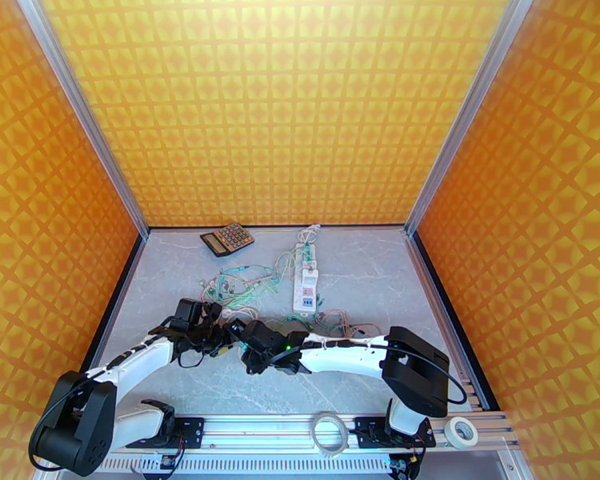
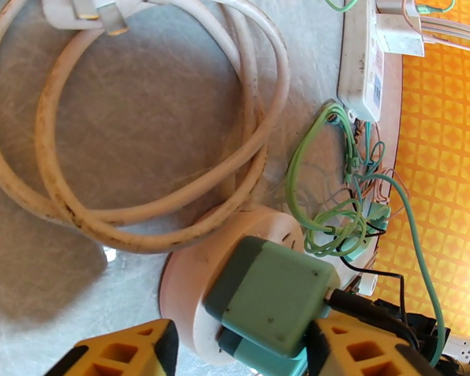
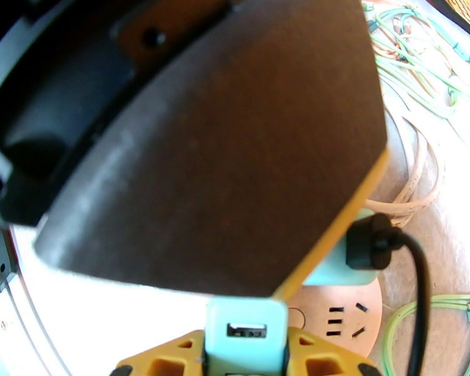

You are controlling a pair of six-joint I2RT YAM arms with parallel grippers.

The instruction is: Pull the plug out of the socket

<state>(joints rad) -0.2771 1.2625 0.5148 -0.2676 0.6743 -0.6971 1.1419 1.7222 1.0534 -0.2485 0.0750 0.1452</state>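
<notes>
The round pink socket (image 2: pixel 188 286) lies flat on the bench (image 1: pixel 364 266), and the green plug (image 2: pixel 269 296) sits pushed into its top face, with a black cable (image 2: pixel 360 308) leaving the plug's side. The left claw (image 2: pixel 241 336) is partly open and straddles the plug. One yellow finger (image 2: pixel 360 346) is against the plug's side, and the other finger (image 2: pixel 128 352) stands a little apart from it, over the socket's rim.

The right claw (image 3: pixel 244 352) is closed on a pale block (image 3: pixel 246 327) with a USB slot. The block lies just beside the plug, and I cannot tell whether the two are one piece. From above, both claws meet at the near middle of the bench.

A coiled white cord (image 2: pixel 66 202) rests against the socket. Loose green wires (image 2: pixel 310 183) run toward a white power strip (image 1: pixel 305 283). A calculator (image 1: pixel 228 238) lies at the far edge.
</notes>
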